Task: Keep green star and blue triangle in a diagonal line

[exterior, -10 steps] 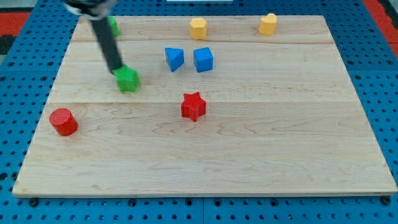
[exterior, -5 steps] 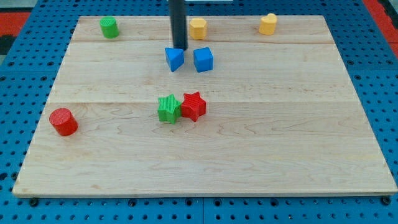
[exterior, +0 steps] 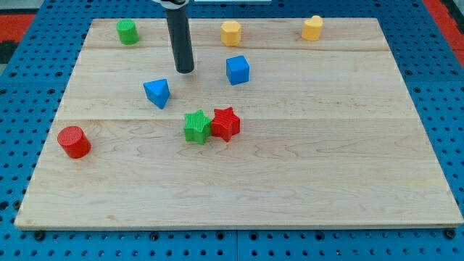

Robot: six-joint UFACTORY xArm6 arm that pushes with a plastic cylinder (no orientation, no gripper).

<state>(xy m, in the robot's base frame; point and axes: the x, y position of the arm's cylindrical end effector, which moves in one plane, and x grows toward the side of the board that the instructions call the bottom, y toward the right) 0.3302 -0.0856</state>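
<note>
The green star (exterior: pixel 196 126) lies near the board's middle, touching the red star (exterior: pixel 226 123) on its right. The blue triangle (exterior: pixel 157 93) lies up and to the left of the green star, apart from it. My tip (exterior: pixel 185 70) is above and to the right of the blue triangle, a short gap away, and well above the green star. It touches no block.
A blue cube (exterior: pixel 237 69) sits right of my tip. A green cylinder (exterior: pixel 127 32) is at the top left, two yellow blocks (exterior: pixel 230 32) (exterior: pixel 312 28) along the top edge, and a red cylinder (exterior: pixel 73 141) at the left. The wooden board (exterior: pixel 326 167) lies on a blue pegboard.
The green star moved down and right until it touched the red star. Then the blue triangle slid down and left, away from the blue cube. My tip ended above and right of it.
</note>
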